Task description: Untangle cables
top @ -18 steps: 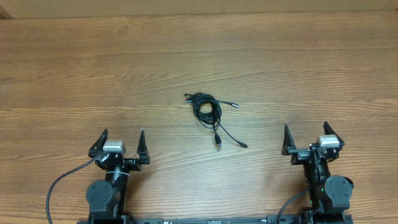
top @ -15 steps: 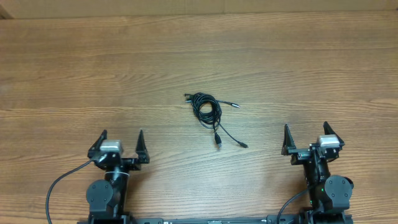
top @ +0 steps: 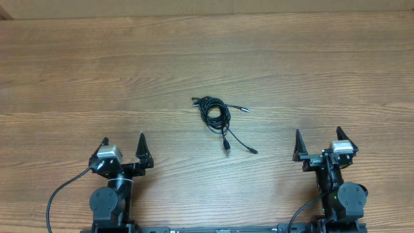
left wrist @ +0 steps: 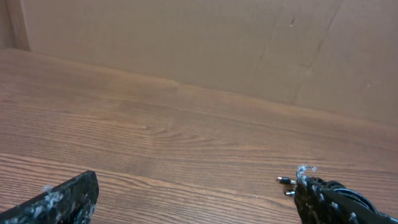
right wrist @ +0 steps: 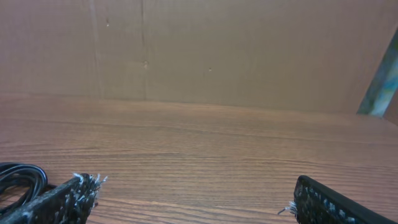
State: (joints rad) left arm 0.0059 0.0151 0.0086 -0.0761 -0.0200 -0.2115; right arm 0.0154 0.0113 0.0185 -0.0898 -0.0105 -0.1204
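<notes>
The cables (top: 218,115) are thin black cords bunched in a small coil at the middle of the wooden table, with plug ends trailing toward me. My left gripper (top: 123,147) is open and empty at the near left, well short of the cables. My right gripper (top: 317,142) is open and empty at the near right. In the left wrist view two plug ends (left wrist: 285,185) show just left of the right fingertip (left wrist: 323,202). In the right wrist view a loop of cable (right wrist: 18,177) shows at the far left, beside the left fingertip (right wrist: 62,199).
A brown cardboard wall (left wrist: 186,43) stands along the table's far edge and also shows in the right wrist view (right wrist: 205,50). Thick black arm wires (top: 61,194) hang by the left arm's base.
My left gripper has turned slightly to the left. The right arm and the cables have not moved.
</notes>
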